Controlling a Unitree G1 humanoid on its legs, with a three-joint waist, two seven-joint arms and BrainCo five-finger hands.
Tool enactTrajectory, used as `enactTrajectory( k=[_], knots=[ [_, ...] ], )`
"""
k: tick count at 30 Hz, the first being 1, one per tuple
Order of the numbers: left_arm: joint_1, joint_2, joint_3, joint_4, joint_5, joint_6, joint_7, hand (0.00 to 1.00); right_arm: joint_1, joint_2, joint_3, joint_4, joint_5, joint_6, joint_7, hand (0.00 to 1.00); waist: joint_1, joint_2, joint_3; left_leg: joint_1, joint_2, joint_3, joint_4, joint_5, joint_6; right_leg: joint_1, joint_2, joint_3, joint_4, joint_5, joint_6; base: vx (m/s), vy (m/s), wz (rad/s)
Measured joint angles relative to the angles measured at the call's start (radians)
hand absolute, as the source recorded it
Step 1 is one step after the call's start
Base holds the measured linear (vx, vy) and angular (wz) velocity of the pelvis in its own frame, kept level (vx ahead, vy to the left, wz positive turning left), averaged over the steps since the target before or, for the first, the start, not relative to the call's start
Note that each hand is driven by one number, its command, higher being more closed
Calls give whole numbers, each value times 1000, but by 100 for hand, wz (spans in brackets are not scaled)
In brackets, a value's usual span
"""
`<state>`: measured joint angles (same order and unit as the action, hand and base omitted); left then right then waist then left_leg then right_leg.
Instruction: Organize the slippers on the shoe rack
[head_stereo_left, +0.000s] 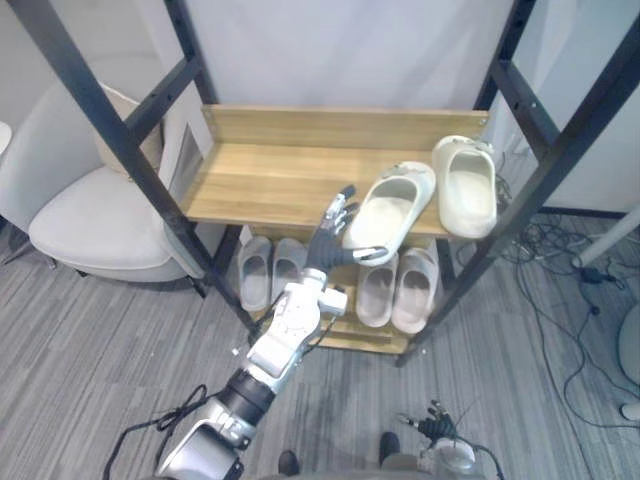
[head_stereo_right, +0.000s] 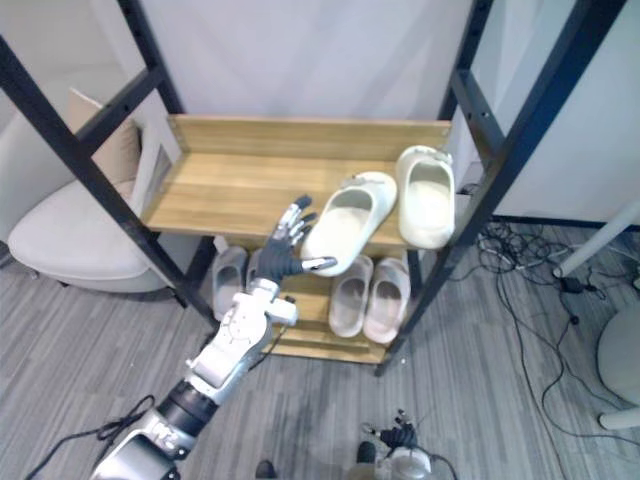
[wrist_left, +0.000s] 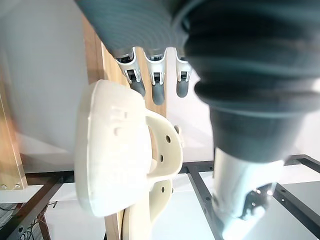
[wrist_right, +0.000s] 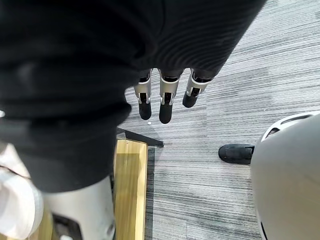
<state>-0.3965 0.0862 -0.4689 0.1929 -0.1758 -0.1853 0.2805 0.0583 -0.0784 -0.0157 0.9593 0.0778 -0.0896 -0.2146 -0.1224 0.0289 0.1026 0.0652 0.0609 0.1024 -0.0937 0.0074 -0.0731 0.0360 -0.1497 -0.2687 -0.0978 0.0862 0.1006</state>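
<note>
I'm squaring up the skewed cream slipper (head_stereo_left: 392, 208) on the top shelf (head_stereo_left: 260, 180): my left hand (head_stereo_left: 330, 242) is keeping its fingers (head_stereo_left: 341, 212) straight along its side, thumb at the overhanging heel, clasping nothing. Next, I judge, it needs swinging parallel to its mate (head_stereo_left: 467, 190); my right hand (wrist_right: 162, 97) is hanging slack, empty

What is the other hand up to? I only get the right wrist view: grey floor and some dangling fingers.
Observer: The left hand is up at the rack's top shelf, its straight fingers beside a cream slipper.
Operator: Is that slipper alone up there?
Observer: No, a second cream slipper lies to its right on the same shelf.
Operator: Anything underneath?
Observer: Yes, the lower shelf holds a grey pair and a pinkish pair.
</note>
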Motion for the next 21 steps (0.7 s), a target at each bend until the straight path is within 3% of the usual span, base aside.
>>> enactTrajectory(
  k=[21],
  knots=[
    [-68,-32,21,134,48,-5,32,0,-1,8,-20,0,0,-1,-3,0,-13,-4,1,7,8,24,-6,-7,-4,-4,7,13,0,-1,0,-3,-4,-1]
  ],
)
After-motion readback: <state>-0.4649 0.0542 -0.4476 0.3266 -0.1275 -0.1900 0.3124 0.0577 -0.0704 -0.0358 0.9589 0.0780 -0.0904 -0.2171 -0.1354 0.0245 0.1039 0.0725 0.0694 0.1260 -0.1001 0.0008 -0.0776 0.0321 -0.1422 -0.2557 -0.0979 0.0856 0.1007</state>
